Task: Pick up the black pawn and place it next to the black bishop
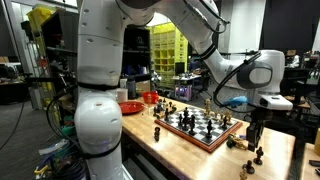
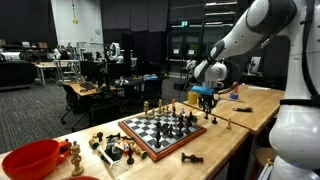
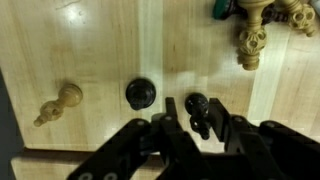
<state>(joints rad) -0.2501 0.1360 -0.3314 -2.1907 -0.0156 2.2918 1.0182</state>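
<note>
- Seeing the black pawn [image 3: 197, 106] low in the wrist view, between the fingers [image 3: 170, 130], over the wooden surface [image 3: 100, 50].
- Reading its long axis as roughly upright, round head pointing toward the camera; glossy, dark.
- Finding the fingers narrowly parted around it; cannot tell whether clamping.
- Noting another black piece [image 3: 140, 93] just beside.

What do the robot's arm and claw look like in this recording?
The arm is glossy white, built of fat rounded segments with dark grey joint rings. A blue part sits by its wrist. The claw is black, with two jointed linkage fingers.
</note>
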